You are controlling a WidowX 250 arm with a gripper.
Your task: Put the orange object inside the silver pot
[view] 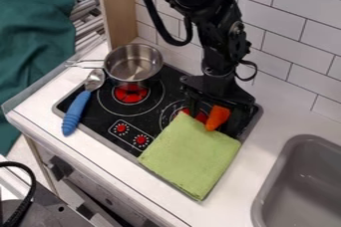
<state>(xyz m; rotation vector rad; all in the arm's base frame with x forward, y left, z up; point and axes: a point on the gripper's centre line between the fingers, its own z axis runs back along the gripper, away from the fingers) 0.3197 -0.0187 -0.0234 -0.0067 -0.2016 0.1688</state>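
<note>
"Gripper (213, 120) low over the stove (170, 84): what's it for?"

"To straddle the orange thing (218, 116), I'd judge. That's tilted at the far edge of the green cloth (190, 156), between the jaws."

"Clamped on it?"

"No, they look apart, one to each side. They'd need to close before any lift."

"And the silver pot (133, 61)?"

"Upright on a burner, its open top ready for a drop. The spoon (77, 111) lies just beside it, so a low swing might knock that."

"What about the surface?"

"Black top, red burner marks and red knobs (141, 140), set in a white counter (259, 171) with a gray sink (303, 186)."

"And the room?"

"White tiles (293, 37) behind, a wooden post (116, 9) near the pot, and dark green fabric (33, 47) past the counter's end."
</note>
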